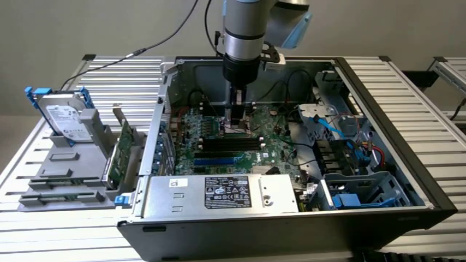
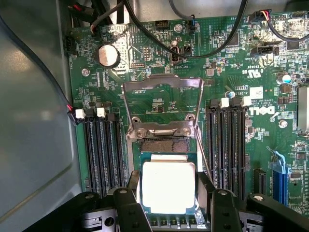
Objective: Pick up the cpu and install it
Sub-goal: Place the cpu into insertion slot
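Observation:
Inside the open computer case (image 1: 378,103), my gripper (image 1: 237,124) reaches down over the green motherboard (image 1: 269,136). In the wrist view the cpu (image 2: 168,187), a small square chip with a bright silvery top, sits between the black fingers (image 2: 131,193), which press on its two opposite sides. My gripper (image 2: 169,205) is shut on it. The chip hangs over the black-and-metal socket (image 2: 164,145), whose load frame (image 2: 161,104) is swung open. Whether the chip touches the socket cannot be told.
Black memory slots (image 2: 104,150) flank the socket on both sides. Black cables (image 2: 203,43) loop over the board. A power supply (image 1: 226,194) fills the case's near side. A silver hard drive (image 1: 65,117) with blue brackets stands in a grey holder at the exterior view's left.

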Robot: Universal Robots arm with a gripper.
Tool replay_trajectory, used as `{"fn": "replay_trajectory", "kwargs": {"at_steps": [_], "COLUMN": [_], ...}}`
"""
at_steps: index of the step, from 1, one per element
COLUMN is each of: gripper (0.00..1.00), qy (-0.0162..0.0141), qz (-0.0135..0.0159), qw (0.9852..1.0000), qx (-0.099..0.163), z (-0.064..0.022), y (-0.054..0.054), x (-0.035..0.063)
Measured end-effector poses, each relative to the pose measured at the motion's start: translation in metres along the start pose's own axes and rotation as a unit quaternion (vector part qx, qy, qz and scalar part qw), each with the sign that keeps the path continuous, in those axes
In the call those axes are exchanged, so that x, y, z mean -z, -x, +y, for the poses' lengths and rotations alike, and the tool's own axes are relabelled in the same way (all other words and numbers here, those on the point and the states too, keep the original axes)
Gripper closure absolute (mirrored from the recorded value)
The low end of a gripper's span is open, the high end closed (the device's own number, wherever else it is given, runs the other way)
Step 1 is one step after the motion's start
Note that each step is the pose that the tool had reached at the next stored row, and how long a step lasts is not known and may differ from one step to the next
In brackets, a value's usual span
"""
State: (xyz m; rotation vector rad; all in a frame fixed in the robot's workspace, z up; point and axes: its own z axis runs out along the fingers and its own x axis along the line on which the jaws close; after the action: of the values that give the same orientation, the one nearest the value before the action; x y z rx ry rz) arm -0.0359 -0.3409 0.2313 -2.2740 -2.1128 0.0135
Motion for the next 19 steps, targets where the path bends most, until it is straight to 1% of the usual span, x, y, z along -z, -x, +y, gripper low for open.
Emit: {"fn": "replay_trajectory", "kwargs": {"at_steps": [2, 3, 4, 6, 9, 11, 13, 19], "gripper": [0.45, 0.45, 0.45, 0.45, 0.45, 0.45, 0.45, 0.45], "qy": [0.0001, 0.0008, 0.0024, 0.0080, 0.0193, 0.0260, 0.0278, 0.0278], "qz": [0.0001, 0.0002, 0.0003, 0.0007, 0.0015, 0.0020, 0.0021, 0.0021], "qw": [1.0000, 1.0000, 1.0000, 1.0000, 0.9998, 0.9997, 0.9996, 0.9996], "qx": [0.000, 0.000, 0.000, 0.000, 0.001, 0.001, 0.001, 0.001], "z": [0.0000, 0.0000, 0.0000, 0.0001, -0.0001, -0.0021, -0.0040, -0.0045], "y": [0.0001, 0.0002, 0.0002, 0.0002, 0.0003, 0.0005, 0.0006, 0.0006], "x": [-0.0004, -0.0008, -0.0013, -0.0025, -0.0046, -0.0058, -0.0064, -0.0064]}}
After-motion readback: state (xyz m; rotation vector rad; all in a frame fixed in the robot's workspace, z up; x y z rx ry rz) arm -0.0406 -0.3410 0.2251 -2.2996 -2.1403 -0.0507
